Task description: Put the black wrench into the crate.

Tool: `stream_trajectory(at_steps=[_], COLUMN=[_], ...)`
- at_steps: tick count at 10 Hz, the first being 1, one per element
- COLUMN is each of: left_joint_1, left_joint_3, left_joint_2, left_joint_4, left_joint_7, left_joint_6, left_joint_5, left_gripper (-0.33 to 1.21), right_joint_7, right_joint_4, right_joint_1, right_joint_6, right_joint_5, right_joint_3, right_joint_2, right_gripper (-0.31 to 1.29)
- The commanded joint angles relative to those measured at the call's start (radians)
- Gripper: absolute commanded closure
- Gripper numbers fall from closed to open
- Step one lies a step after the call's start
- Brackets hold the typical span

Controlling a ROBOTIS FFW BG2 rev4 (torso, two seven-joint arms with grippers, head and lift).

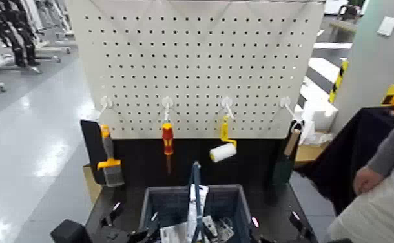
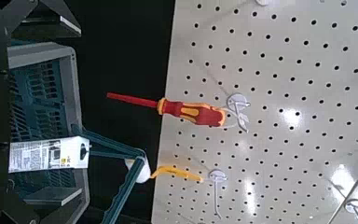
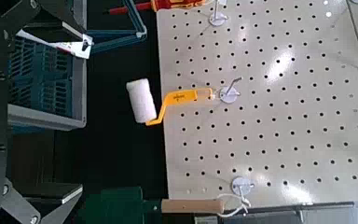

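Pegboard (image 1: 199,71): screwdriver (image 1: 168,139) and paint roller (image 1: 223,152) hang above the crate (image 1: 241,207) (white packets (image 1: 193,213) sit inside). The crate's upright handle (image 1: 197,178) stands between the grippers. The black wrench cannot be identified; its place, long axis and bearing to either gripper cannot be told. Left gripper (image 1: 134,213) and right gripper (image 1: 276,220): released, beside the crate.

Black table (image 1: 132,168): you have it running back from the near edge to under the pegboard.
Crate (image 1: 243,205): your blue-grey one sits directly on the table, at the middle of the near edge, its handle upright.
Left and right margins: you can see bare black tabletop along both sides of the crate.
Far side: you have dark surface between crate and far edge.
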Motion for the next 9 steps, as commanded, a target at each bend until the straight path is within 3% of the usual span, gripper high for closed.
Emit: stream_trajectory(at_steps=[1,4,9], left_joint_1=[0.01,0.018,0.018], left_joint_3=[0.003,0.008,0.008], left_joint_2=[-0.002,-0.006,-0.006], left_joint_4=[-0.005,-0.008,-0.008], left_joint_7=[0.001,0.002,0.002], left_joint_6=[0.0,0.002,0.004], left_joint_5=[0.0,-0.002,-0.002], left_gripper=[0.11,0.11,0.11], right_joint_7=[-0.035,-0.121,-0.141], right_joint_4=[-0.053,-0.099,-0.098], right_joint_1=[0.066,0.133,0.132], right_joint_6=[-0.006,-0.029,-0.035], right_joint_5=[0.022,0.05,0.063], right_joint_3=[-0.005,0.009,0.015], right_joint_2=[0.001,-0.016,-0.016], right_gripper=[0.17,0.16,0.12])
